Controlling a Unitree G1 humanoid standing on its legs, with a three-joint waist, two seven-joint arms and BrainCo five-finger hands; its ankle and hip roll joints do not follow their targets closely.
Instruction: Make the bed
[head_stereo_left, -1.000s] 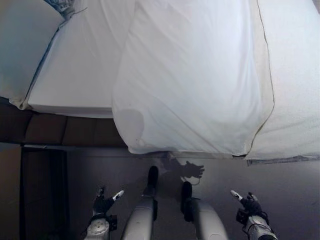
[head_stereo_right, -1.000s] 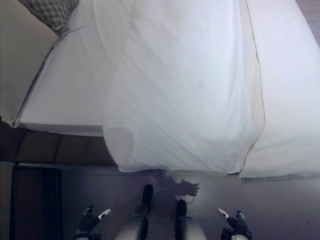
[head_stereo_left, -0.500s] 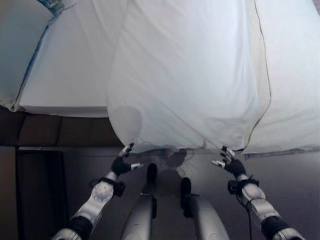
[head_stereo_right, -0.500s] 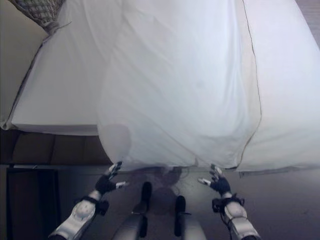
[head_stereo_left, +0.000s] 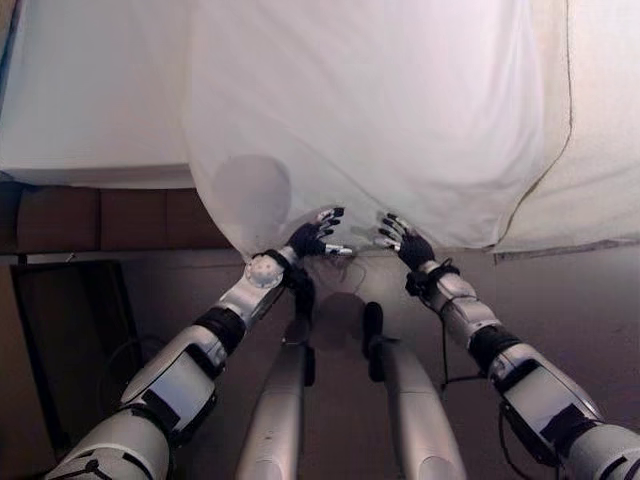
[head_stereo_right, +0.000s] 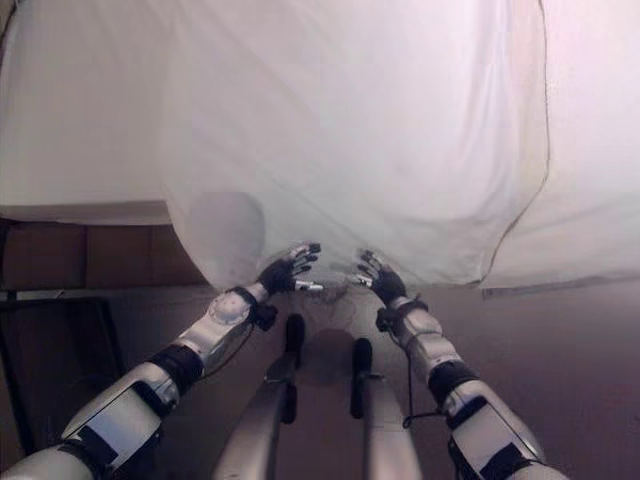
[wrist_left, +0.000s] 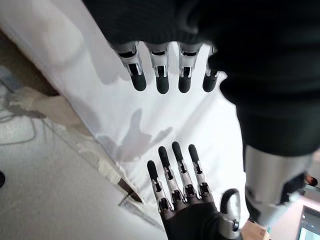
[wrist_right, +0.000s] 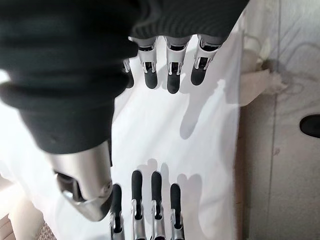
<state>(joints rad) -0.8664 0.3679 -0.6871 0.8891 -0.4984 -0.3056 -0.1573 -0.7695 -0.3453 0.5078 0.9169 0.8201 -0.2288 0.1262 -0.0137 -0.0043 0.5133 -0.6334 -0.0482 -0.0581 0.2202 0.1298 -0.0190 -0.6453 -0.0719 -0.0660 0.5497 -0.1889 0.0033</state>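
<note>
A white duvet (head_stereo_left: 370, 110) hangs over the near side of the bed, its lower edge (head_stereo_left: 360, 250) close to the floor. My left hand (head_stereo_left: 310, 240) and right hand (head_stereo_left: 408, 246) are side by side just at that edge, both open with straight fingers, holding nothing. In the left wrist view my left fingers (wrist_left: 159, 75) point at the white cloth (wrist_left: 100, 95), with the right hand (wrist_left: 180, 190) opposite. In the right wrist view the right fingers (wrist_right: 170, 70) hover over the same cloth (wrist_right: 165, 130).
A white sheeted mattress (head_stereo_left: 90, 90) lies bare to the left of the duvet, on a brown bed base (head_stereo_left: 110, 215). A dark cabinet (head_stereo_left: 60, 330) stands at lower left. A cream cover with a piped seam (head_stereo_left: 600, 120) lies at the right. Grey floor (head_stereo_left: 560, 300) runs along the bed.
Both arms have reached forward and drawn together at the duvet's lower edge. The camera has moved towards the bed, so the whole picture has shifted.
</note>
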